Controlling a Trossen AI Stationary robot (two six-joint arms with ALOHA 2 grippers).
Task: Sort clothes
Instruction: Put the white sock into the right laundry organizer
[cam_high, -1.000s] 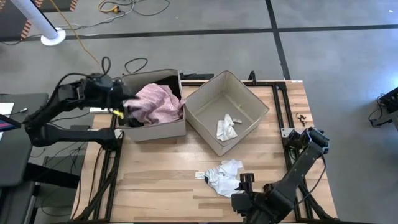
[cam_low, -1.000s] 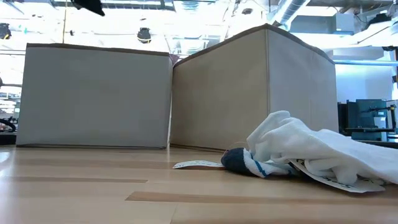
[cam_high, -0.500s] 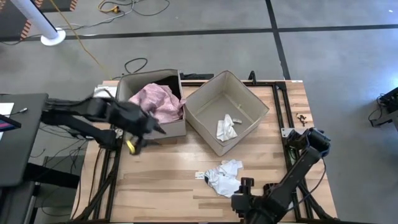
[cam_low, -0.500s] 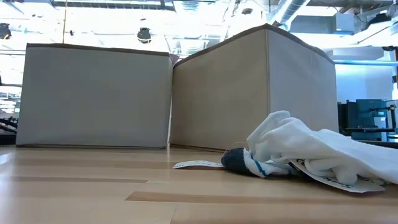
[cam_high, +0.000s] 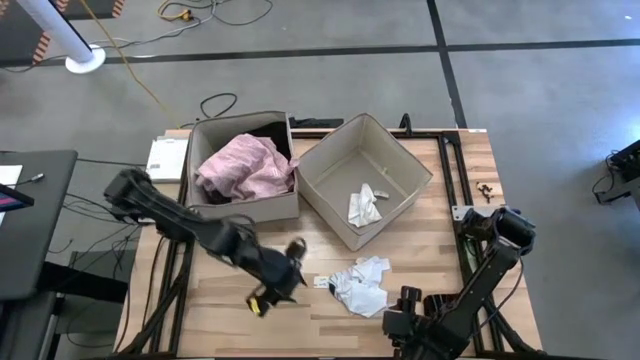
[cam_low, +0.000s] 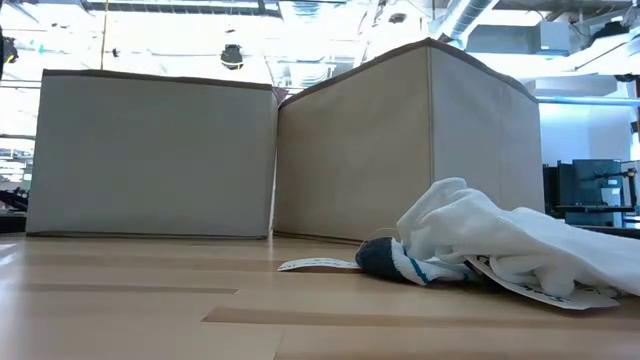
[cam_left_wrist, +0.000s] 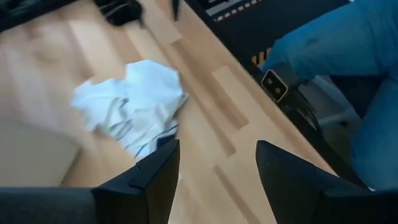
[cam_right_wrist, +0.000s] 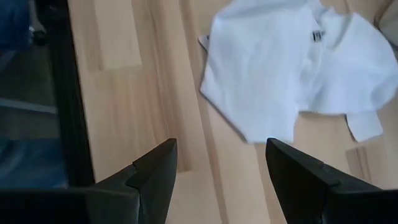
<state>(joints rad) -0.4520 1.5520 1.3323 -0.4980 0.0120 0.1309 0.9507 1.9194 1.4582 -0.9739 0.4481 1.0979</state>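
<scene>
A crumpled white garment (cam_high: 362, 285) lies on the wooden table near its front edge; the low view shows a dark-and-white sock end (cam_low: 385, 258) tucked at its side. My left gripper (cam_high: 290, 265) hovers open just left of it, fingers (cam_left_wrist: 163, 163) aimed at the garment (cam_left_wrist: 134, 109). My right gripper (cam_high: 405, 302) stands open at the front edge, right of the garment (cam_right_wrist: 286, 81) and above it. A pink garment (cam_high: 245, 165) fills the left beige box (cam_high: 255, 210). A small white piece (cam_high: 365, 205) lies on the floor of the right beige box (cam_high: 325, 205).
The two beige boxes stand side by side at the back of the table, seen as walls (cam_low: 150, 155) in the low view. A small white tag (cam_high: 320, 282) lies left of the garment. Blue cloth of a person (cam_left_wrist: 348, 43) shows beyond the table's edge.
My left gripper has swung from the left box with the pink garment toward the table's near edge and to the right, sinking as it went, and now hangs beside the white garment, still open. My right gripper has sunk a little at the front edge.
</scene>
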